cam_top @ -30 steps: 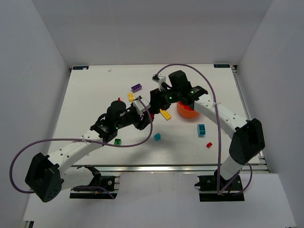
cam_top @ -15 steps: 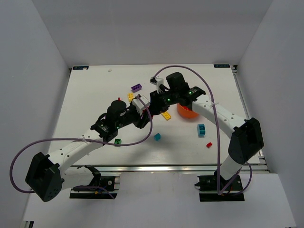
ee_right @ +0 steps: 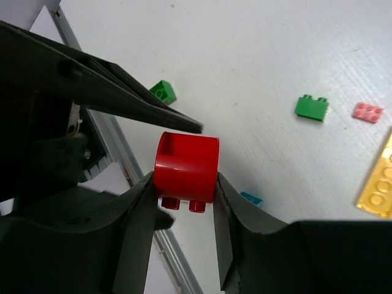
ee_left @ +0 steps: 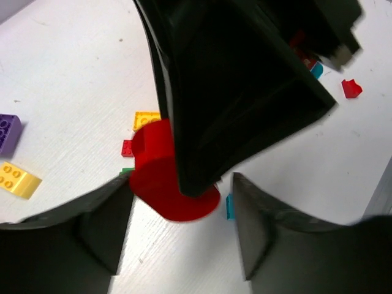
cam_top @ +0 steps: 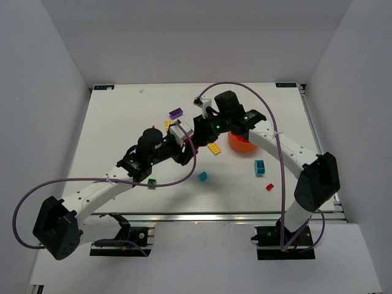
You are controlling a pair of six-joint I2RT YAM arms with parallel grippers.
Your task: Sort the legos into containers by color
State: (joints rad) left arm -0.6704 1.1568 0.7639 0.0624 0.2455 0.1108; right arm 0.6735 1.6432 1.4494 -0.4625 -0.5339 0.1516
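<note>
Here, red brick (ee_right: 187,156) in right hand (ee_right: 184,184)

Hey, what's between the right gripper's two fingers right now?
A red curved lego brick sits there, pinched on both sides by the right gripper. The right wrist view shows it plainly.

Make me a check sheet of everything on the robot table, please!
Surface: white table, bricks scattered on it.
Job's things: orange-red bowl, partly hidden by the right arm. Loose on the table are a purple brick, yellow plate, teal brick, green brick and small red brick.
Clutter: nothing seen.
Grippers: right gripper clamps a red curved brick; left gripper has its jaws apart around that brick, with a gap on one side.
Cables: purple cables loop over both arms.
Surroundings: plain white walls.
</note>
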